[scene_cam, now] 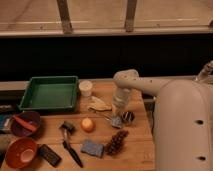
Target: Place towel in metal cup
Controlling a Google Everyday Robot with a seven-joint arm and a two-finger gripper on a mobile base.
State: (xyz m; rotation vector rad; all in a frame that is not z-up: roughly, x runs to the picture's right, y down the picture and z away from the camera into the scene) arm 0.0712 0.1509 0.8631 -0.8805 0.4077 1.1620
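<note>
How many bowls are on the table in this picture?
2. A purple bowl sits at the left edge; an orange bowl nearer the camera, at the left corner. The tool hangs beside the towel; the arm might hide others.

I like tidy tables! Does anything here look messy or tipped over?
Nothing looks spilled or broken. The towel lies crumpled on the table, just left of the gripper. The metal cup near the gripper may be lying on its side, but I can't be sure.

Wooden table [136, 152]; dark wall [100, 55] behind; window frames [64, 15] above.
</note>
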